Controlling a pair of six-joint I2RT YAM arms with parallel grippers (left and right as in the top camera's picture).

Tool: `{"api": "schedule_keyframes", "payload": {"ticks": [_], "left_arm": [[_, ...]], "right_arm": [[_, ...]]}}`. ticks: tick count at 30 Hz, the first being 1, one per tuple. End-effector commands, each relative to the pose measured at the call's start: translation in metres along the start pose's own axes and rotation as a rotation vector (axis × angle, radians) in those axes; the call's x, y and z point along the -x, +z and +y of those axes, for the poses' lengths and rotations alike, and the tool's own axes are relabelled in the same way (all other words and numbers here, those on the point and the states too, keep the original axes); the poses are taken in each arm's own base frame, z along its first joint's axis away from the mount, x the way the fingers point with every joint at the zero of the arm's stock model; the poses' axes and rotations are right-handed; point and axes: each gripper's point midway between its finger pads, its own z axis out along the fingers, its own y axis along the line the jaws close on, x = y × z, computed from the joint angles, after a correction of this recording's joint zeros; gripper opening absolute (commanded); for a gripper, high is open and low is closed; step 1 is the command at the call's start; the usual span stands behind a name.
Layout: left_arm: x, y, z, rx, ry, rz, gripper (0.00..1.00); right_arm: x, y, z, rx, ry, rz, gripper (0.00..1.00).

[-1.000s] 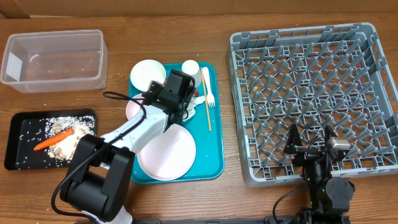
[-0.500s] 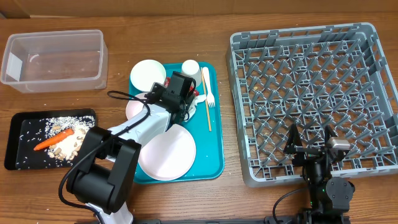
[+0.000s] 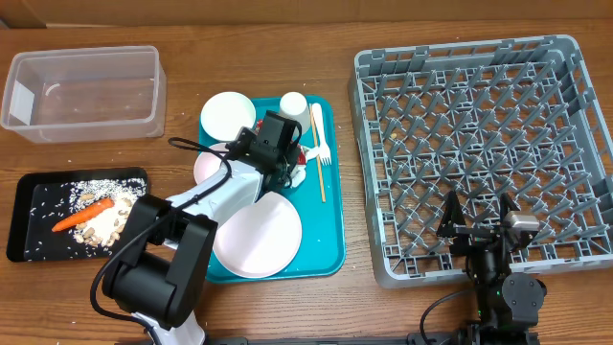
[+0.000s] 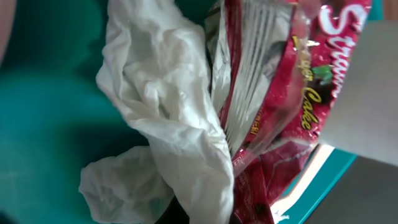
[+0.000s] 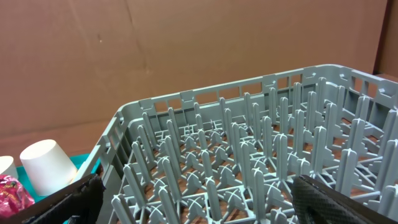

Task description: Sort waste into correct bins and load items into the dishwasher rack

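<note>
On the far left: clear rigid tub (image 3: 156, 91), empty. Near left: matte black tray (image 3: 27, 190), orange carrot (image 3: 84, 213) and pale grains (image 3: 67, 190) sorted in. Centre, teal tray (image 3: 330, 230): glossy white plate (image 3: 263, 240), bowl (image 3: 228, 113), cup (image 3: 293, 103) and fork (image 3: 321, 144), all unloaded. Left gripper (image 3: 295, 161) clamped shut amid soft crumpled tissue (image 4: 168, 112) and crinkly red wrapper (image 4: 280, 106); which it pinches is unclear. Right: grey pegged rack (image 3: 575, 115), bare, with the right gripper (image 3: 476, 216) agape at its near edge.

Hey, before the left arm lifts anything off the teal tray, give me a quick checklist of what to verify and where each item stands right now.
1. Left end effector closed: ok.
2. Which waste it pinches, white tissue or red wrapper: cannot tell; both bunch together in the wrist view.
3. Clear tub unobstructed: ok.
4. Right end effector open, sitting at the rack near edge: ok.
5. Fork free of the wrapper: cannot tell.
</note>
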Motion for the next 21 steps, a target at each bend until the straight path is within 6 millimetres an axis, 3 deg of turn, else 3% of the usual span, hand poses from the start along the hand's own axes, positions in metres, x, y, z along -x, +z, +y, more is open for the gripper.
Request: {"api": "schedule_keyframes", "payload": {"ticks": [1, 7, 16, 18, 21], "left_arm": [[-0.006, -0.023, -0.015, -0.049, 0.041, 0.042, 0.04], [-0.004, -0.067, -0.028, -0.105, 0.042, 0.046, 0.04], [-0.005, -0.112, -0.041, -0.184, 0.069, 0.061, 0.04], [-0.002, -0.122, -0.045, -0.210, 0.067, 0.045, 0.04], [0.021, -0.141, -0.052, -0.248, 0.074, -0.063, 0.04]], "right_arm": [[-0.001, 0.000, 0.001, 0.003, -0.007, -0.006, 1.00], [-0.001, 0.000, 0.001, 0.002, -0.007, -0.005, 1.00], [-0.001, 0.000, 0.000, 0.002, -0.007, -0.005, 1.00], [-0.001, 0.000, 0.001, 0.002, -0.007, -0.005, 1.00], [-0.001, 0.000, 0.001, 0.002, -0.007, -0.005, 1.00]]}}
